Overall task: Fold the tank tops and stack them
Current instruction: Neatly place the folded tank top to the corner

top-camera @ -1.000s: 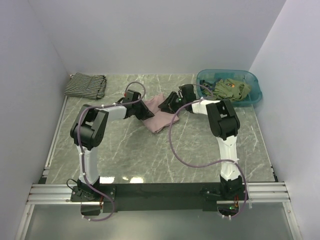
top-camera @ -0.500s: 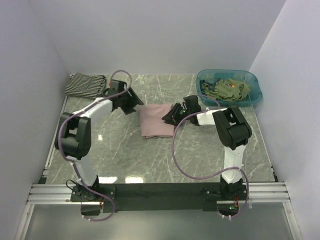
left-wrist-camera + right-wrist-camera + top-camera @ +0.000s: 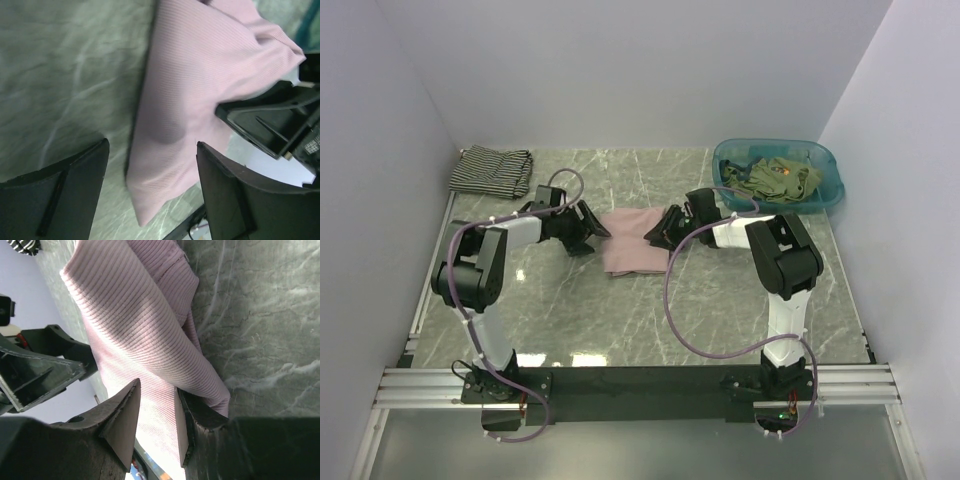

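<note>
Left gripper point(image 3: 592, 226) stands wide with nothing in it, just beside the left edge of the folded dusty-pink ribbed tank top point(image 3: 632, 245). Right gripper point(image 3: 656, 230) stands part open at that top's right edge, one finger tucked under the fold. The top lies mid-way across the grey marbled desk point(image 3: 620, 310). The danger is that the right arm pulls away before its finger is clear and drags the fold open. The black-and-white striped tank top point(image 3: 492, 170) sits far left, and the olive green tank tops point(image 3: 778, 178) wait in the teal plastic basin point(image 3: 828, 196).
</note>
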`<state>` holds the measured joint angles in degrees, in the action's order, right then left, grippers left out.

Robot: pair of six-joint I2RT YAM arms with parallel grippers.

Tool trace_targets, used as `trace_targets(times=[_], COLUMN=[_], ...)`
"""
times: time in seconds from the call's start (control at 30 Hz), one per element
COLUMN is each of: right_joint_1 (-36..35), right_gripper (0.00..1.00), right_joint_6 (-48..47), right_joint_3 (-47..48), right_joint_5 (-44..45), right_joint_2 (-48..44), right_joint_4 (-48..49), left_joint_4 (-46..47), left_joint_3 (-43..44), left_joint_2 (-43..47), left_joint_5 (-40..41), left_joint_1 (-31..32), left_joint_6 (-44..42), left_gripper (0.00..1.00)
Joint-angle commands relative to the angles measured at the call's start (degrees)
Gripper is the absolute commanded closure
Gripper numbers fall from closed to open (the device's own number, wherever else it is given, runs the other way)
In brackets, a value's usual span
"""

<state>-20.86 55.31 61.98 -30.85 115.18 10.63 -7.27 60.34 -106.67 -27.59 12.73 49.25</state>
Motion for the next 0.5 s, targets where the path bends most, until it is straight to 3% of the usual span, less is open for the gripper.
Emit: trace_targets(times=[0.0, 0.13, 0.33, 0.47], right_joint_1=[-0.1, -0.1, -0.1, -0.1], right_gripper=[0.59, 0.59, 0.59, 0.59], right_joint_6=[-3.3, -3.5, -3.4, -2.9], right_joint_3=[0.9, 1.4, 2.2, 2.5], right_joint_5=[4.4, 4.6, 4.4, 4.1], right_joint_2=[0.5, 0.8, 1.4, 1.9], right_joint_4=[-5.2, -5.4, -5.5, -5.0], left_joint_4=[5.8, 4.1, -5.6, -5.7], left_joint_3=[-2.1, -2.3, -1.1, -0.1], left_joint_2=[-2.1, -4.3, -4.4, -6.7], left_joint_5=[-3.9, -3.9, 12.2, 12.7], left_joint_1=[0.3, 1.3, 5.4, 8.7], left_joint_6=[-1.2, -0.7, 1.7, 4.0], left_gripper=[0.22, 0.22, 0.23, 0.23])
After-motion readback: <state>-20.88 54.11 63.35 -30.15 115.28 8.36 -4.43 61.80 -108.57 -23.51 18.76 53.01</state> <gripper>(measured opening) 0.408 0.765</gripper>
